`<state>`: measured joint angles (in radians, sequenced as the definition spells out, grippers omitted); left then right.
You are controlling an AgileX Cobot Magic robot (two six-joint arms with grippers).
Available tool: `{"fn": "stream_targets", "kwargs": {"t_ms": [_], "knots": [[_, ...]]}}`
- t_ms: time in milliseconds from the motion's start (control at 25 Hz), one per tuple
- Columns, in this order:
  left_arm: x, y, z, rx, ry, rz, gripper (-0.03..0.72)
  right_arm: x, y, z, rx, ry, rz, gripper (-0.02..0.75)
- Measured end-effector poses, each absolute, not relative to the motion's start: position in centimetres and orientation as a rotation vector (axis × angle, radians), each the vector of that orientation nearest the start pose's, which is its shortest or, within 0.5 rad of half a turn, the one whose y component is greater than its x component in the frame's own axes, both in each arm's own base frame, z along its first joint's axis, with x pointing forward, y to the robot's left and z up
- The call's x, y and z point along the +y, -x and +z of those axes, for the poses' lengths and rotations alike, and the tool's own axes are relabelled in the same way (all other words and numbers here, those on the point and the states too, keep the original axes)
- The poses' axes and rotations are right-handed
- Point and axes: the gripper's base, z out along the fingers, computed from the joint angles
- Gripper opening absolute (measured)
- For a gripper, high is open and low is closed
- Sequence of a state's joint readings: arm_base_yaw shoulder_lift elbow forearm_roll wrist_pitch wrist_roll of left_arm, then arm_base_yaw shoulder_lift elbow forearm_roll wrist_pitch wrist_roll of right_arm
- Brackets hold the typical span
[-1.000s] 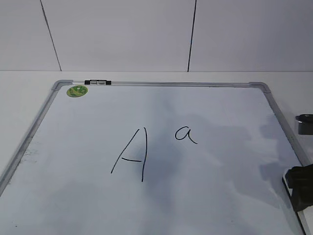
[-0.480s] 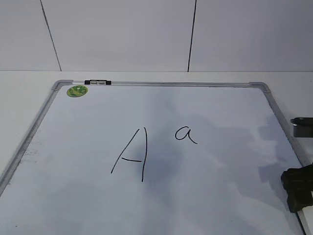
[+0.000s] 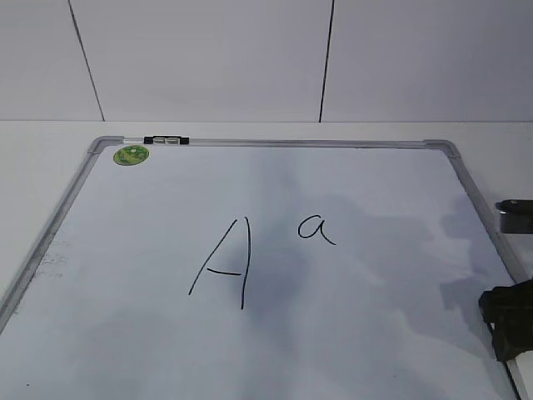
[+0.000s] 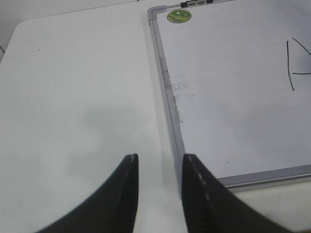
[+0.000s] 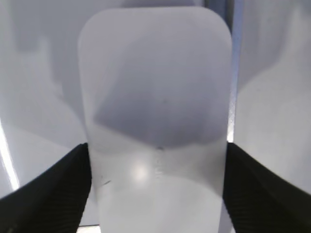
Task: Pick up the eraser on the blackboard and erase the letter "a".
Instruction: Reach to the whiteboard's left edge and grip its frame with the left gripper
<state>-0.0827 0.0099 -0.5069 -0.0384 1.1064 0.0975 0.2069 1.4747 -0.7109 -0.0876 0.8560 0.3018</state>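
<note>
The blackboard (image 3: 291, 143) lies flat, a white board with a grey frame. The letter "a" (image 3: 316, 228) is written in thin black marker right of its middle. The eraser (image 5: 155, 87), a white rounded block, fills the right wrist view. My right gripper (image 5: 156, 184) has a black finger against each of its sides, beside the board's frame strip. In the exterior view only the gripper's dark body (image 3: 508, 321) shows, at the board's right edge. My left gripper (image 4: 160, 162) is open and empty over the table by the board's near left corner (image 4: 167, 92).
A large angular capital "A" (image 3: 226, 265) stands left of the "a". A round green sticker (image 3: 132, 154) and a small black-and-silver clip (image 3: 166, 141) sit at the board's far left corner. A white tiled wall rises behind the table.
The right gripper's dark body has shifted slightly to the left at the board's right edge. The board and both letters are unchanged.
</note>
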Motion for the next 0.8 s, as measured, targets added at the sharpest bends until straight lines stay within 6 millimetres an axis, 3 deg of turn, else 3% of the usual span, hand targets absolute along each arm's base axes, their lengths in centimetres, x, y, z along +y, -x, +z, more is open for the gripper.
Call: {"fn": "stream_targets", "kwargs": {"t_ms": [120, 800], "knots": [[-0.26, 0.64, 27.56, 2.084, -0.191, -0.037, 0.235, 4.00, -22.10, 17.59, 3.091, -0.056, -0.093, 0.598], [-0.26, 0.64, 27.56, 2.084, -0.191, -0.037, 0.235, 4.01, -22.33, 17.38, 3.104, -0.042, -0.104, 0.563]]}}
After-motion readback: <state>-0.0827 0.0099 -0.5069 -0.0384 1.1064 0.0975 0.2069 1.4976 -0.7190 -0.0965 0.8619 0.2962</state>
